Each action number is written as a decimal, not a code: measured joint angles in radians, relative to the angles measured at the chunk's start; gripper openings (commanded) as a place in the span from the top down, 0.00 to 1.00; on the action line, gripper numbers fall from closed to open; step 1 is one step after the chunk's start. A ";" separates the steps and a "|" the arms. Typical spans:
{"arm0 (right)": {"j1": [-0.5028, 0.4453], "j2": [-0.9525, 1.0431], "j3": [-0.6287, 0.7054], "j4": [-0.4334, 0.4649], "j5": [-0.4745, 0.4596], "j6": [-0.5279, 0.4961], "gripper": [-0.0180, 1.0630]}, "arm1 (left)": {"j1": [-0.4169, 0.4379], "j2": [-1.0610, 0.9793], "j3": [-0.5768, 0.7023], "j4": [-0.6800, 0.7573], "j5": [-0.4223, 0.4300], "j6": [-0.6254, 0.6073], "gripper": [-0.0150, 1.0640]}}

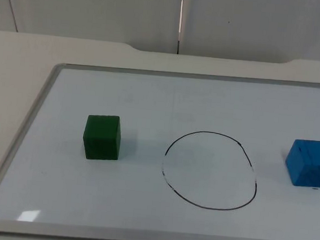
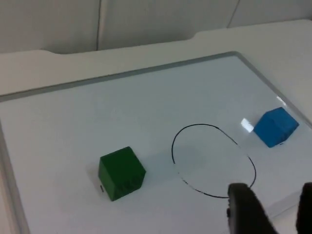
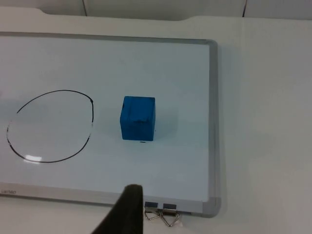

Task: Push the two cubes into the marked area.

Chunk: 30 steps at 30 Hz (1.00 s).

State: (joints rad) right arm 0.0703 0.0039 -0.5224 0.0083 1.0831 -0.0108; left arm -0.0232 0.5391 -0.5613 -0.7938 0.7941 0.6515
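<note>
A white table top (image 1: 19, 50) runs back to a grey partition wall (image 1: 103, 7) at the far side, its panels split by thin vertical seams. On the table lies a whiteboard (image 1: 151, 96) with a silvery frame. Soft, even light leaves a small glare patch near its near left corner.

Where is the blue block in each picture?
Top view: the blue wooden cube sits at the picture's right edge, on the whiteboard, right of the drawn black oval.
Left wrist view: the blue cube lies beyond the oval, with the green wooden cube on the oval's other side.
Right wrist view: the blue cube stands beside the oval.
Shared landmark: the black oval.
</note>
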 measured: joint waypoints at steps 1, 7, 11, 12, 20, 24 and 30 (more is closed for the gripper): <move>0.000 0.000 0.000 0.000 0.000 0.000 0.01 | 0.000 0.021 0.000 -0.035 0.003 0.038 0.87; 0.000 0.000 0.000 0.002 0.000 0.000 0.01 | 0.000 0.130 0.000 -0.163 0.005 0.168 0.99; 0.000 0.000 0.000 0.002 0.000 0.000 0.01 | 0.000 0.195 0.000 -0.199 0.005 0.205 0.99; 0.000 0.000 0.000 0.002 0.000 0.000 0.01 | 0.000 0.215 0.000 -0.209 0.005 0.219 0.99; 0.000 0.000 0.000 0.002 0.000 0.000 0.01 | -0.004 0.386 0.000 -0.277 -0.002 0.294 0.99; 0.000 0.000 0.000 0.002 0.000 0.000 0.01 | -0.044 0.448 0.000 -0.286 -0.053 0.303 0.99; 0.000 0.000 0.000 0.002 0.000 0.000 0.01 | -0.165 0.537 0.000 -0.298 -0.208 0.308 0.99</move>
State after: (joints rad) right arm 0.0703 0.0039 -0.5224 0.0101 1.0831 -0.0108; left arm -0.1883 1.0765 -0.5613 -1.0918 0.5866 0.9600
